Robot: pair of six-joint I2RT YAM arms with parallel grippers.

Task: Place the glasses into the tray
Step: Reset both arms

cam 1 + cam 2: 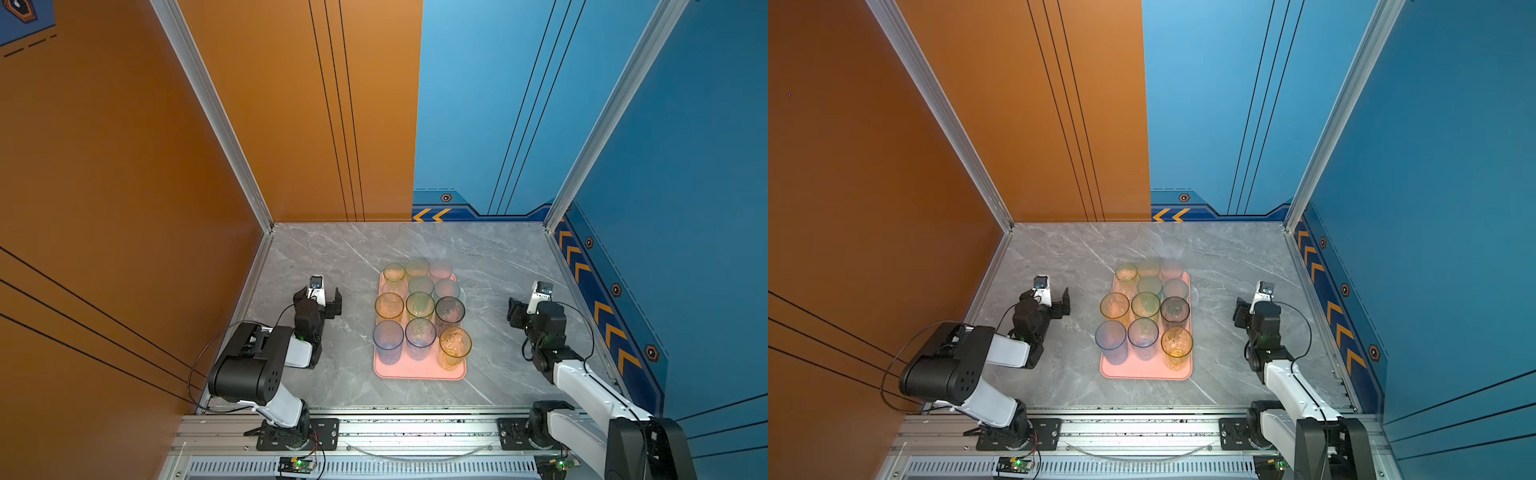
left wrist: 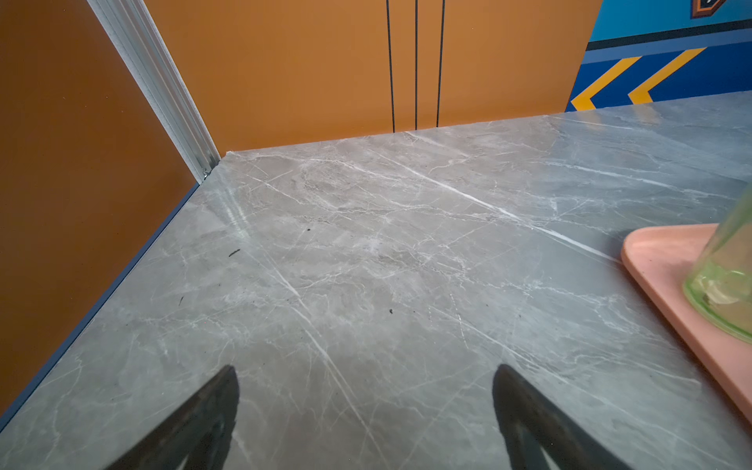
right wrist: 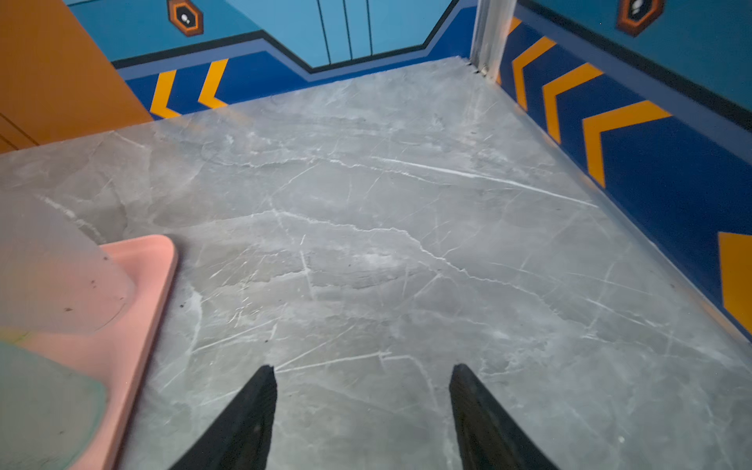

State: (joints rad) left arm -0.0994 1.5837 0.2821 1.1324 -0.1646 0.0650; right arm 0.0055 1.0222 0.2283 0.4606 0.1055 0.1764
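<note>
Grey marble-pattern worktop (image 1: pixel 332 257), white veins, a few dark specks. Left orange wall (image 1: pixel 104 166) runs onto the far side; blue wall (image 1: pixel 685 166) right, yellow chevrons (image 1: pixel 602 311) along its base. Aluminium posts (image 1: pixel 214 112) at far corners; rail (image 1: pixel 415 428) near.

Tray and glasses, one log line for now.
glasses: standing in tray | left claw: open, empty | right claw: open, empty

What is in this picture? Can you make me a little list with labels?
table: grey marble
tray: pink, in the middle
glasses: about twelve, coloured, standing in rows on the tray
left tool: open, empty, beside the tray
right tool: open, empty, on the tray's other side
off the tray: no glasses seen
</note>
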